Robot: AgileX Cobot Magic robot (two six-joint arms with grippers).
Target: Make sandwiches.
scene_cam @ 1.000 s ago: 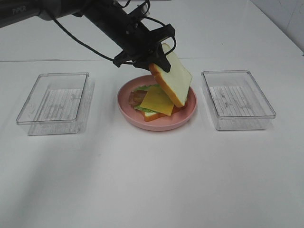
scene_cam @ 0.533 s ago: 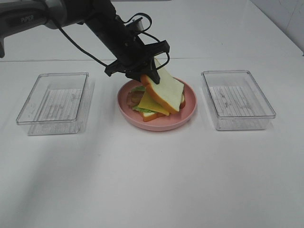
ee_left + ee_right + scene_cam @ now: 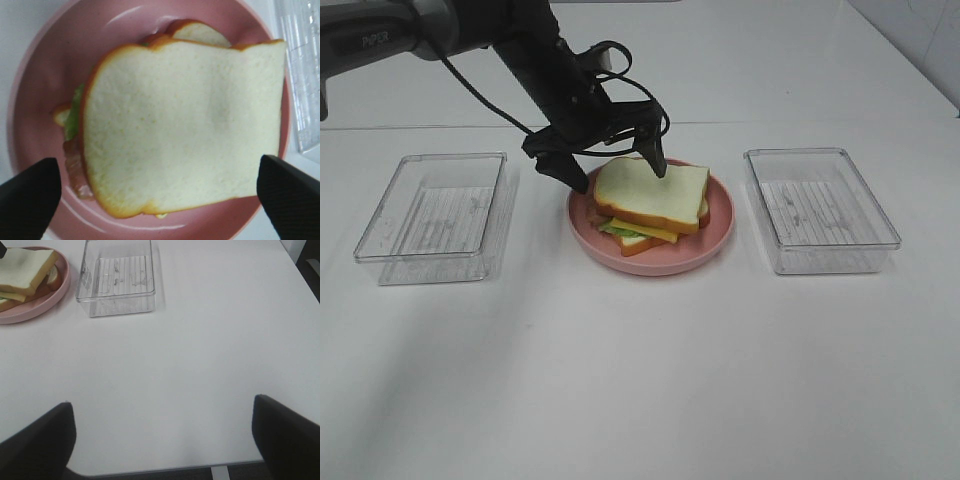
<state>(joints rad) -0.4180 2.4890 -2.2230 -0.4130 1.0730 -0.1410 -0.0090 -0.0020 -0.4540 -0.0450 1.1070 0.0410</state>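
- Exterior high view: sandwich [image 3: 650, 205] stacked on pink plate [image 3: 718, 230], top slice skewed over the filling.
- Left jaws [image 3: 617, 170] spread wide, straddling the top slice; could clip its crust when lifting, sliding it off.
- Right jaws [image 3: 162, 440] spread, over bare tabletop [image 3: 200, 340].

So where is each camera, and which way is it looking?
Exterior high: up high off the arms, looking down at the table; the left arm and left gripper, open, show above the sandwich.
Left wrist: on the left arm, looking straight down at the sandwich; both fingertips show.
Right wrist: on the right arm, looking across the table; the right gripper is open.
All three share the pink plate and the sandwich.
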